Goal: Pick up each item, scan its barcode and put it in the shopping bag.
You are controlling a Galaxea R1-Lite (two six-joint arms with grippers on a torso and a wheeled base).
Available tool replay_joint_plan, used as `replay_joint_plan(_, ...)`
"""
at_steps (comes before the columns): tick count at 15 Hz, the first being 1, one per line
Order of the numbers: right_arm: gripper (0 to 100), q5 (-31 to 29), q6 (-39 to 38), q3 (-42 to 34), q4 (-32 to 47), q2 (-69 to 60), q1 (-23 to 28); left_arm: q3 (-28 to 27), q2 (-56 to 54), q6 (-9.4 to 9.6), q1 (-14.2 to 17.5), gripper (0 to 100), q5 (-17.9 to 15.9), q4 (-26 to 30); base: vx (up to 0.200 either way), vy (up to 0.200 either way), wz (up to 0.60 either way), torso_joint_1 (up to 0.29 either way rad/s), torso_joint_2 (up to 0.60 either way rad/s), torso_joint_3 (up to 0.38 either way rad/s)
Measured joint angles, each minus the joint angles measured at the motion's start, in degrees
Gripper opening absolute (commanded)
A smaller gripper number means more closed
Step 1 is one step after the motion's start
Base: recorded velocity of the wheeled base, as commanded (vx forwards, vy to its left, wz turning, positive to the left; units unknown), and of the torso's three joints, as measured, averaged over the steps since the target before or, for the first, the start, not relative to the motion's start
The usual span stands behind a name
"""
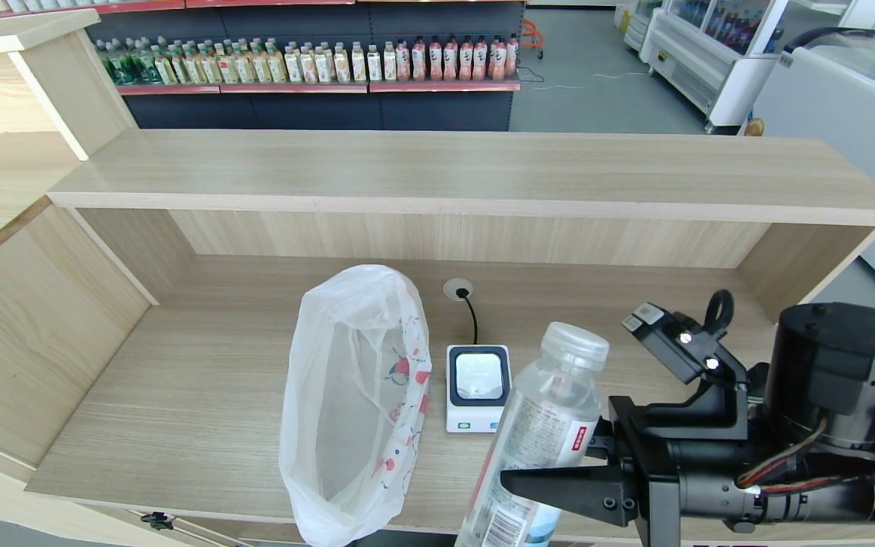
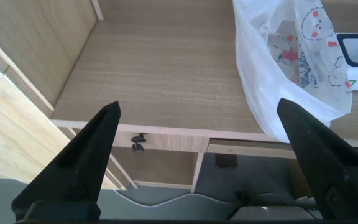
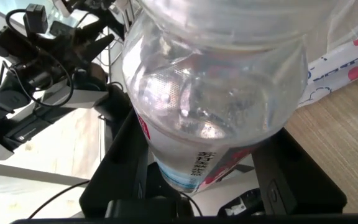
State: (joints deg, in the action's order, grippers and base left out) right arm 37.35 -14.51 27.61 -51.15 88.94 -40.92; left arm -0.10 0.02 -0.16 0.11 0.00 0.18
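Observation:
My right gripper [image 1: 555,465] is shut on a clear plastic water bottle [image 1: 551,410] with a white label and a barcode near its base. It holds the bottle tilted, above the counter's front edge, just right of the white barcode scanner [image 1: 477,384]. From the right wrist view the bottle [image 3: 216,106] sits between the black fingers [image 3: 291,174]. A white shopping bag [image 1: 354,395] with red print stands open to the left of the scanner. My left gripper [image 2: 197,168] is open and holds nothing, raised above the counter's height by the front edge, with the bag [image 2: 278,74] ahead.
The wooden counter [image 1: 202,395] has side walls and a raised ledge [image 1: 468,171] across the back. The scanner's black cable [image 1: 472,319] runs to a grommet hole behind it. Store shelves of drinks and a freezer stand beyond.

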Motion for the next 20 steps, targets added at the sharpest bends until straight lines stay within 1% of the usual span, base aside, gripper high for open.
replay_joint_plan(11,0,-0.1,0.4,-0.2,0.3,0.5,0.0,0.0,0.0,0.00,0.0,100,0.0,0.0,0.000,0.000,0.00,0.000,0.00,0.000)
replay_joint_plan(12,0,-0.4,1.7,-0.2,0.5,0.3,0.2,0.0,0.0,0.00,0.0,100,0.0,0.0,0.000,0.000,0.00,0.000,0.00,0.000)
replay_joint_plan(13,0,-1.2,4.9,-0.2,1.0,-0.1,0.6,0.0,0.0,0.00,0.0,100,0.0,0.0,0.000,0.000,0.00,0.000,0.00,0.000)
replay_joint_plan(14,0,-2.7,8.9,-0.1,2.8,-1.2,2.0,0.0,0.0,0.00,0.0,100,0.0,0.0,0.000,0.000,0.00,0.000,0.00,0.000)
replay_joint_plan(16,0,-6.2,16.2,-0.2,12.1,-5.4,7.0,0.0,0.0,0.00,0.0,100,0.0,0.0,0.000,0.000,0.00,0.000,0.00,0.000)
replay_joint_plan(18,0,-9.0,21.0,-0.4,21.0,-11.5,14.3,0.0,0.0,0.00,0.0,100,0.0,0.0,0.000,0.000,0.00,0.000,0.00,0.000)
replay_joint_plan(19,0,-11.8,24.3,-0.8,23.0,-14.5,17.6,0.0,0.0,0.02,0.0,100,0.0,0.0,0.000,0.000,0.00,0.000,0.00,0.000)
replay_joint_plan(20,0,-15.4,29.9,-1.2,24.3,-17.1,20.3,0.0,0.0,0.00,0.0,100,0.0,0.0,0.000,0.000,0.00,0.000,0.00,0.000)
